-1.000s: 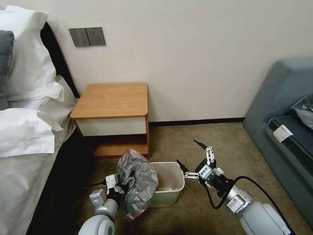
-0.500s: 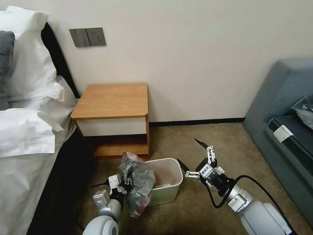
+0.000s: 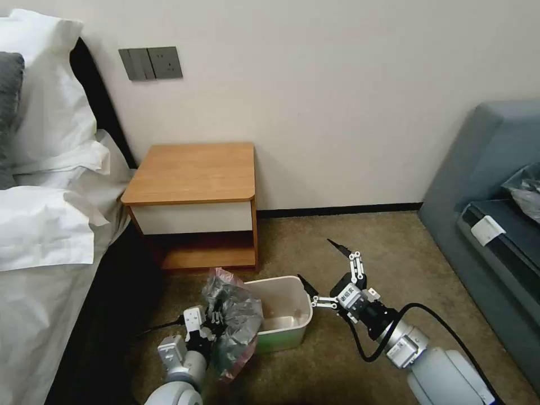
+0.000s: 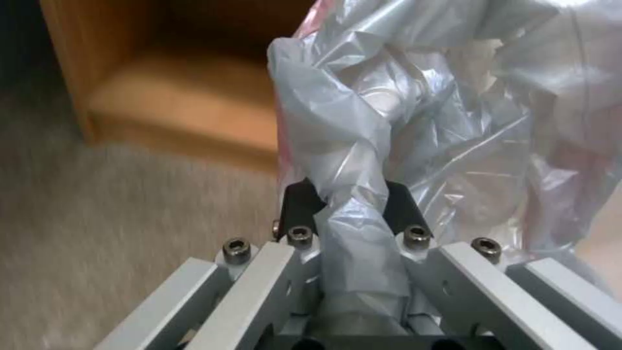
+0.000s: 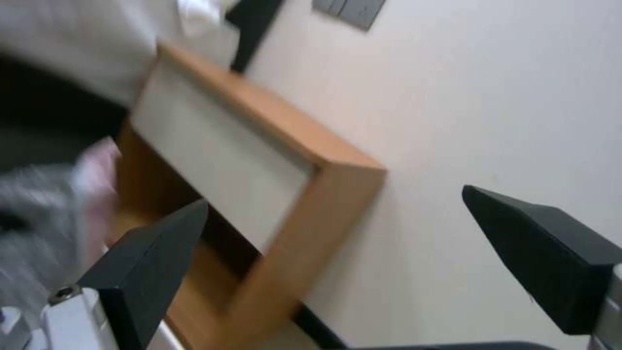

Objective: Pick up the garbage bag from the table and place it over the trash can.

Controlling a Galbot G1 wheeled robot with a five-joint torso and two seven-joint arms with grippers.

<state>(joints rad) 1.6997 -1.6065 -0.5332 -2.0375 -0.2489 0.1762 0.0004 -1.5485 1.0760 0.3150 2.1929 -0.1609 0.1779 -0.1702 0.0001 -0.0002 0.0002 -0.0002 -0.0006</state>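
The crinkled silvery-grey garbage bag (image 3: 232, 318) with a pinkish edge hangs bunched over the left end of the cream trash can (image 3: 292, 329), which stands on the carpet in front of the table (image 3: 194, 171). My left gripper (image 3: 216, 326) is shut on a twisted fold of the garbage bag (image 4: 363, 160), seen close up in the left wrist view between the black fingers (image 4: 299, 206). My right gripper (image 3: 320, 263) is open just right of the can's rim, one black fingertip (image 3: 305, 283) near the rim. The right wrist view shows its spread fingers (image 5: 152, 265) facing the table (image 5: 259, 160).
A bed with white pillows (image 3: 45, 185) lies along the left. A grey-blue sofa (image 3: 495, 225) stands at the right. The wall with a grey switch panel (image 3: 151, 63) is behind the table. Open carpet (image 3: 337, 236) lies between the can and the sofa.
The left gripper has closed on the bag and moved slightly up. The right gripper has shifted a little left, closer to the can's rim.
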